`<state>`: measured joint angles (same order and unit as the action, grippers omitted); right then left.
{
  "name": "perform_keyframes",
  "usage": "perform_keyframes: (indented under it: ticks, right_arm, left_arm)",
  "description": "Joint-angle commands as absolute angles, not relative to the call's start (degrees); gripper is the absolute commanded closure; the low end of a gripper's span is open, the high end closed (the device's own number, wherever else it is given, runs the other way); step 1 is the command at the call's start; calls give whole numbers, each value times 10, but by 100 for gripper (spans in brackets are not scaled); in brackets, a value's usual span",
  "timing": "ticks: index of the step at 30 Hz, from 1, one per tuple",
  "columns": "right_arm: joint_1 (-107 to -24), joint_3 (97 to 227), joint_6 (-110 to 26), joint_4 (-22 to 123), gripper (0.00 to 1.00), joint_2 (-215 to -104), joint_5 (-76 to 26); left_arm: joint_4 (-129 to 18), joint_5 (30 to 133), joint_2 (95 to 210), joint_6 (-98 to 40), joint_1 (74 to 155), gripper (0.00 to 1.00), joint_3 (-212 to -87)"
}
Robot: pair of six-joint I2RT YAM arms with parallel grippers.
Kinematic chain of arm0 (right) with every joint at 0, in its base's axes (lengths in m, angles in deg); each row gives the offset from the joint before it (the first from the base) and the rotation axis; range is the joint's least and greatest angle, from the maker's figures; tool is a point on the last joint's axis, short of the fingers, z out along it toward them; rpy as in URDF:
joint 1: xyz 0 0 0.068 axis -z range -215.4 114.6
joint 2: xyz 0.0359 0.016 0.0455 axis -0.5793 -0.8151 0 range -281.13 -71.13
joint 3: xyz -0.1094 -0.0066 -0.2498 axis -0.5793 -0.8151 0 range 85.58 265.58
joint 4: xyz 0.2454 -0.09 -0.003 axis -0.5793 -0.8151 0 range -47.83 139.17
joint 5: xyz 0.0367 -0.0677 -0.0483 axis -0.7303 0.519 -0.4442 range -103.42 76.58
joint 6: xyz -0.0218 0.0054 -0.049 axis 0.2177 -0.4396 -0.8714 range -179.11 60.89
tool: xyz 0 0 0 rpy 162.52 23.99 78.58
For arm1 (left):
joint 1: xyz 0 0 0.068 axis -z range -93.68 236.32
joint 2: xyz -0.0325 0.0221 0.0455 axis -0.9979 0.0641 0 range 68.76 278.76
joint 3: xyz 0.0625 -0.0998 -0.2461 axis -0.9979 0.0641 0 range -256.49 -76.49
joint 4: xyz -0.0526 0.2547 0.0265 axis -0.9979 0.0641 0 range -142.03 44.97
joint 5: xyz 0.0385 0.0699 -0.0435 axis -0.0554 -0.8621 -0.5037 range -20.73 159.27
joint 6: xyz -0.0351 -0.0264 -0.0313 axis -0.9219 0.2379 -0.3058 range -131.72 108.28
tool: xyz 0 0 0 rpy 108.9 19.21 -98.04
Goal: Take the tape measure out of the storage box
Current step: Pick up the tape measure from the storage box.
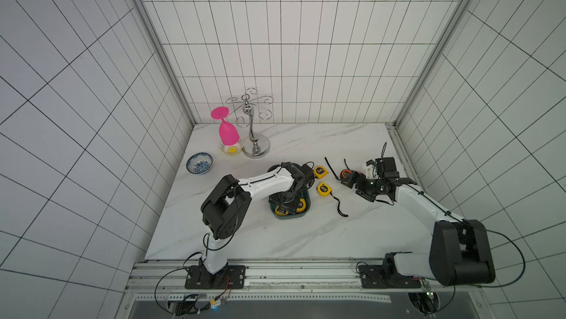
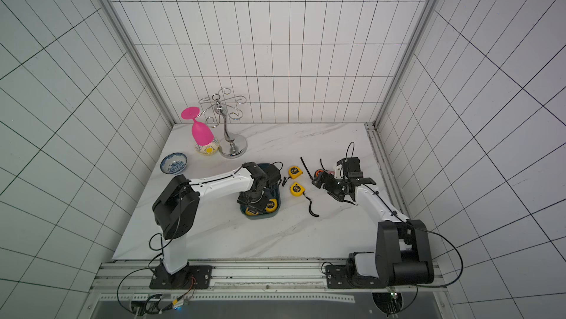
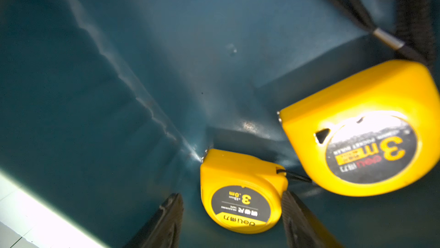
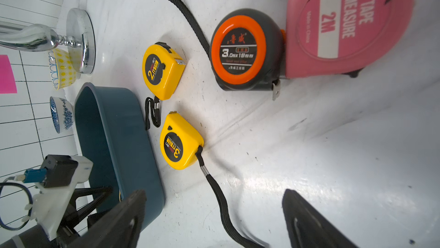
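The dark teal storage box (image 1: 291, 216) (image 4: 123, 127) sits mid-table. Two yellow tape measures lie inside it, a small one (image 3: 240, 194) (image 1: 280, 209) and a bigger one (image 3: 369, 130) (image 1: 301, 204). My left gripper (image 3: 231, 195) (image 1: 285, 201) reaches down into the box and straddles the small one. One finger (image 3: 292, 211) touches its side, while the other finger (image 3: 171, 211) stands off with a gap. My right gripper (image 4: 214, 194) (image 1: 355, 187) hovers open over the table to the right of the box, holding nothing, with a black strap (image 4: 221, 206) lying beneath it.
Four tape measures lie on the table right of the box: two yellow (image 1: 320, 172) (image 1: 323, 189), an orange-and-black one (image 4: 240, 49) and a pink one (image 4: 345, 25). At the back left stand a blue-and-white bowl (image 1: 199, 163), a chrome rack (image 1: 255, 146) and a pink glass (image 1: 228, 132).
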<state>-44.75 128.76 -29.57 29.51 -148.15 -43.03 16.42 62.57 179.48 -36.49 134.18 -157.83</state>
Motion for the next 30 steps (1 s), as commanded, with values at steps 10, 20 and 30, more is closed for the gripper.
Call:
perform_keyframes:
  ticks: [10, 20, 30]
  right_arm:
    - [-442, 1316, -305, 282, 6, -1487, -437]
    - [-442, 1318, -304, 286, 6, -1494, -440]
    - [-441, 1311, -298, 291, 6, -1491, -440]
  left_arm:
    - [139, 667, 1798, -352, 1345, 22, -1554]
    - [129, 652, 1820, -358, 1344, 24, -1542]
    - [116, 621, 1828, -378, 1340, 31, -1548]
